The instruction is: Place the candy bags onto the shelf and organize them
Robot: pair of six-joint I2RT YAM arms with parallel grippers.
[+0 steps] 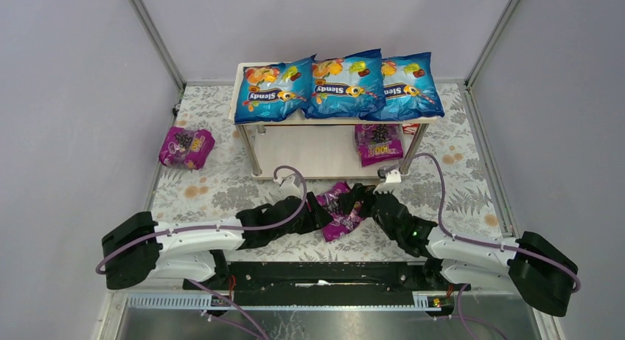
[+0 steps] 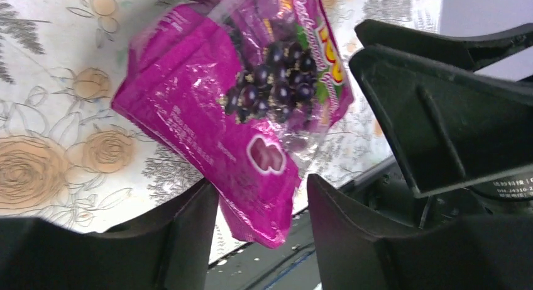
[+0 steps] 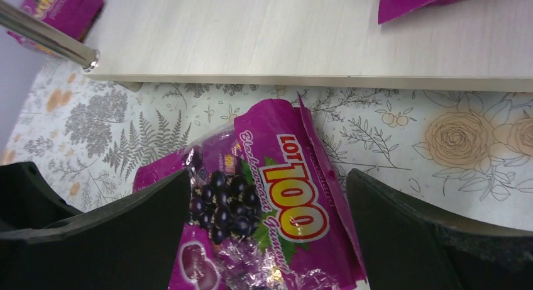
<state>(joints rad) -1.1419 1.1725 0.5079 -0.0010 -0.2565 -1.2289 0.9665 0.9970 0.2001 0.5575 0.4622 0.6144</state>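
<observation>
Magenta candy bag (image 1: 340, 213): located at lower centre of the overhead view, just below the shelf (image 1: 309, 159). Left gripper (image 2: 261, 199): jaws parted, bag end seen between them. Right gripper (image 3: 267, 177): jaws spread wide, bag straddled.

A pale cloth (image 1: 210, 189) printed with grey ferns and tan roses is spread at the centre. Plain grey walls (image 1: 324, 19) are seen at nine, twelve and three o'clock, joined by silver struts (image 1: 153, 36) at eleven and one.
</observation>
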